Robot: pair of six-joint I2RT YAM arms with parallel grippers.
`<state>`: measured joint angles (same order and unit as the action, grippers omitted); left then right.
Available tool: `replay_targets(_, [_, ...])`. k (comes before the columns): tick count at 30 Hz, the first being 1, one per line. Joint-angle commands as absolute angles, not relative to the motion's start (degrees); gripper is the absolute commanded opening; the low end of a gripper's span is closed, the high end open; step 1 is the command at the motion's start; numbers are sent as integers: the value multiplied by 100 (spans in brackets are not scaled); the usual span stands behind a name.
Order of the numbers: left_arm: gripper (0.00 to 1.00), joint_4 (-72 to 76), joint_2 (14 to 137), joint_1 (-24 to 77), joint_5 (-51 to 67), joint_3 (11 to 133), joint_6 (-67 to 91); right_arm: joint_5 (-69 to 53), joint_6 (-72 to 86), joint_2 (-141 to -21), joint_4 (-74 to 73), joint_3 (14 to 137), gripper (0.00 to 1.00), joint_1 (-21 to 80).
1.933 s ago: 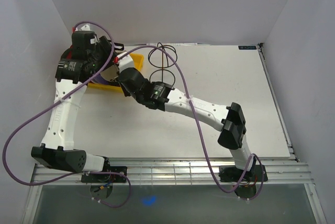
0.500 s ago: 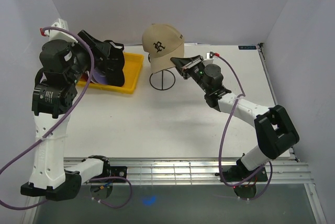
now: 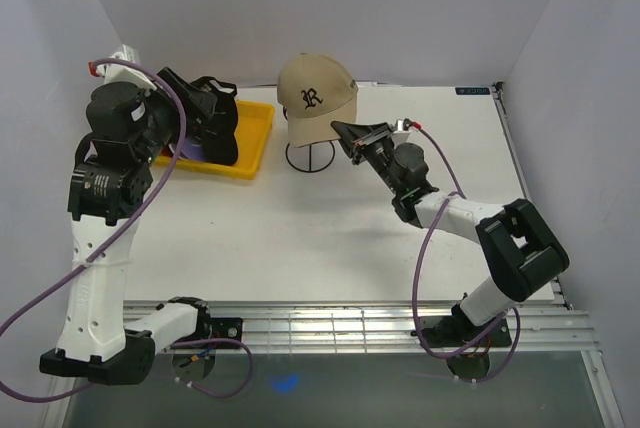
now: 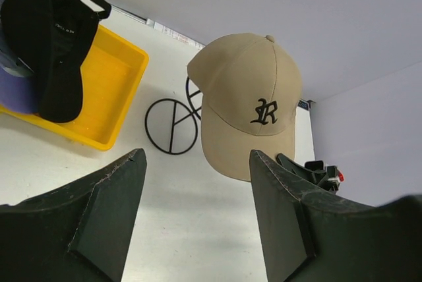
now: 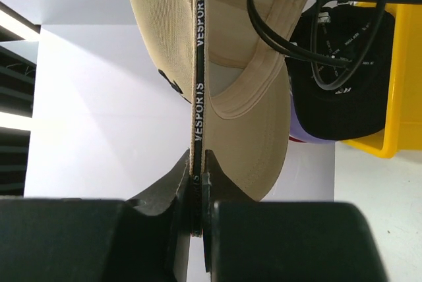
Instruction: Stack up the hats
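1. The beige cap [image 3: 316, 98] is held over the top of the black wire stand [image 3: 308, 156], crown up and brim facing the near side of the table [image 3: 300, 238].
2. The right pincer [image 5: 200, 176] is pressed together on a thin, dark, lettered edge of the beige cap, low on the stand's right side. The brim's underside curves away just beside that edge.
3. The black cap [image 4: 56, 45] and the lavender cap [image 4: 20, 91] lie together in the yellow tray [image 4: 115, 91], just left of the stand, black on top of lavender. Parts of other caps can be made out too.
4. The left pincer [image 4: 194, 157] is spread wide and holds nothing. It is raised well left of the stand, over the tray side.
5. Likely risks from here:
   - If the right arm draws back before it lets go, the clamped edge could drag the beige cap askew or away from the dome.
   - The wire stand looks light, so the same pull might tip or slide it.
   - If the left pincer reaches into the tray, soft overlapping fabric could bring two caps up together, or only a fold that slips out.
   - Setting another cap on the beige one off-centre could push the pile off the stand.
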<state>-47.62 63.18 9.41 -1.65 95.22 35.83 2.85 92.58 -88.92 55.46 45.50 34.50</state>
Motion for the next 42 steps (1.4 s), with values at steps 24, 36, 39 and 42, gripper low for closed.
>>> replay_targets(24, [74,-4781,6091,949,-264,9264,3357,1310,10872,-10494,8147,3727,11,4087])
replay_targets(36, [74,-4755,6082,949,-325,9150,3331,1134,10951,-10608,7990,3604,55,4166])
replay_targets(39, [74,-4729,6047,949,-334,9079,3340,1037,10978,-10617,7910,3551,61,4175])
replay_targets(42, [74,-4711,6029,958,-334,9018,3349,906,10995,-10608,7761,3490,64,4192])
